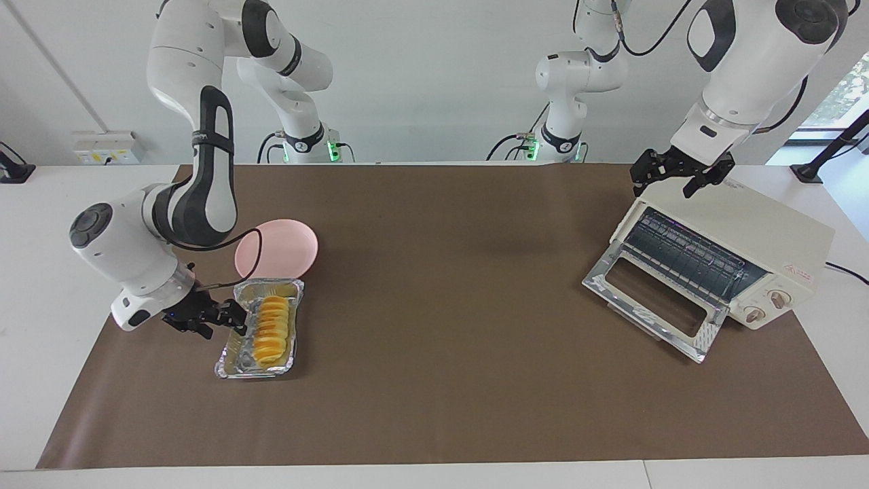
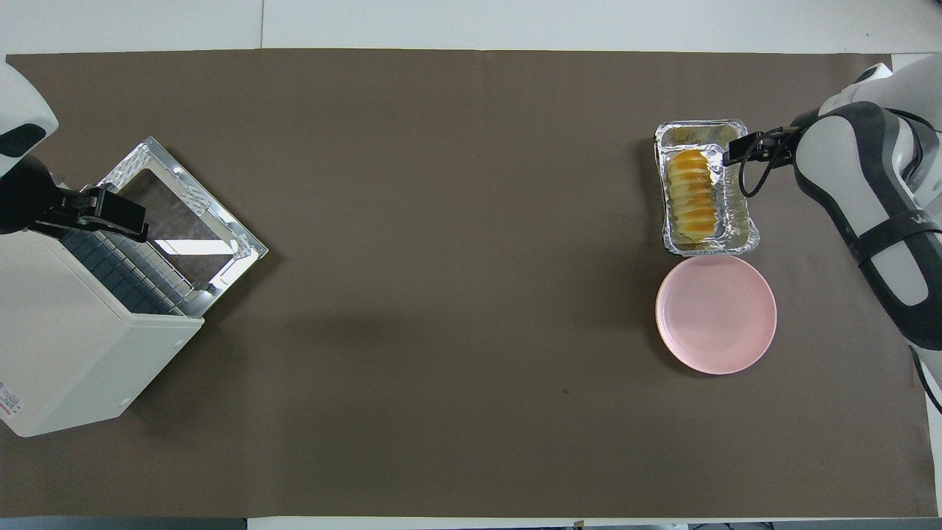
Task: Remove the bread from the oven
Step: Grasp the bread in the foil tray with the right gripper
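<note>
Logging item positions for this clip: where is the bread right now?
The bread lies in the foil tray at the right arm's end of the table, beside the pink plate and farther from the robots than it.

Two glossy white arms, dark grey joint bands, black cables, black claws, green base lights

Illumination: bright, even, diffuse, from above. Daylight enters at window [image 1: 838, 95], top corner of facing view. Shadows: soft, short; broad faint shadow on brown mat [image 1: 448, 272] near centre; darker shadow under oven [image 1: 730, 248] door and beside foil tray [image 1: 261, 333]. Glare: bright reflection on oven door glass in overhead view; specular glints on foil tray. Focus: sharp in both views. No motion blur. Desk [image 2: 589, 22] edges straight.
</note>
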